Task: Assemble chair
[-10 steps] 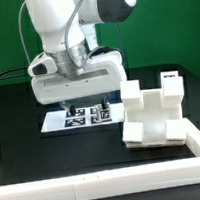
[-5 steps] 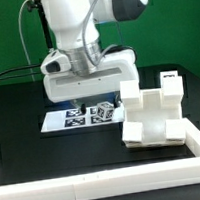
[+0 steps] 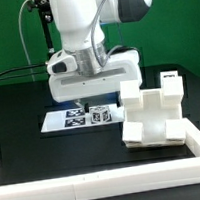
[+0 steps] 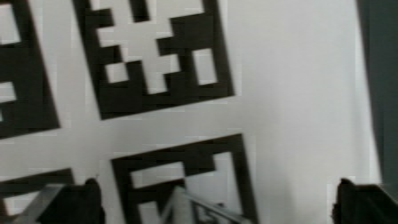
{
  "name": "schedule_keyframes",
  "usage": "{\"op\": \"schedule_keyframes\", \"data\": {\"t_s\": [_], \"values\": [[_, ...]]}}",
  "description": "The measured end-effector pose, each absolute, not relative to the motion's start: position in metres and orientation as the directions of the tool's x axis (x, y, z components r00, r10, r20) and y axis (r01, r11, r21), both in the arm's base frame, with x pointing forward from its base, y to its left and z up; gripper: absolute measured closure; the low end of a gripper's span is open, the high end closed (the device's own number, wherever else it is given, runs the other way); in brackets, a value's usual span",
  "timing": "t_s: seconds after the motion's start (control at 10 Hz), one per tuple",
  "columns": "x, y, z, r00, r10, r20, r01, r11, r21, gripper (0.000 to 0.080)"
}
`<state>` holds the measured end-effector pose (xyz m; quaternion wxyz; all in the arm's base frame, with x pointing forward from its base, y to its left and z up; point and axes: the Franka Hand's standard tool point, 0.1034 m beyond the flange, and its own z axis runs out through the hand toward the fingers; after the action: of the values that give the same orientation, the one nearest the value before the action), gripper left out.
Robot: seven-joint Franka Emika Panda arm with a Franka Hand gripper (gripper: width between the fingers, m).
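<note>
Hovering gripper (image 3: 85,98): jaws spread, holding nothing, above the marker board (image 3: 65,120).
Wrist view only: tags close-up, fingertips (image 4: 45,205).
Exterior view only: chair parts (image 3: 155,115) beside gripper.

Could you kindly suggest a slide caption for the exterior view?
Panda arm poised low over the marker board, beside the white chair assembly on the black table.

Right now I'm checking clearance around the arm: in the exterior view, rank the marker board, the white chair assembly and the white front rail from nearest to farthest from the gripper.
1. The marker board, directly beneath the gripper.
2. The white chair assembly, off to the exterior view's right.
3. The white front rail, along the near edge of the table, farthest.
</note>
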<state>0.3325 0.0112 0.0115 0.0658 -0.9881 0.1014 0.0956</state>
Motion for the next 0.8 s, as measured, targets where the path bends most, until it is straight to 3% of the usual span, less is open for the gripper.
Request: {"op": "schedule_keyframes", "data": {"t_s": [0.4,0.5,0.6,0.7,0.8], "values": [[0.3449,-0.0065,0.0104,0.955,-0.227,-0.19,-0.251,-0.961,-0.114,0.0151],[0.3448,-0.0064,0.0102,0.955,-0.227,-0.191,-0.251,-0.961,-0.114,0.0285],[0.3448,-0.0065,0.0102,0.955,-0.227,-0.191,-0.251,-0.961,-0.114,0.0285],[0.3447,-0.0065,0.0101,0.955,-0.227,-0.191,-0.251,-0.961,-0.114,0.0425],[0.3448,-0.0065,0.0102,0.955,-0.227,-0.191,-0.251,-0.961,-0.114,0.0516]]}}
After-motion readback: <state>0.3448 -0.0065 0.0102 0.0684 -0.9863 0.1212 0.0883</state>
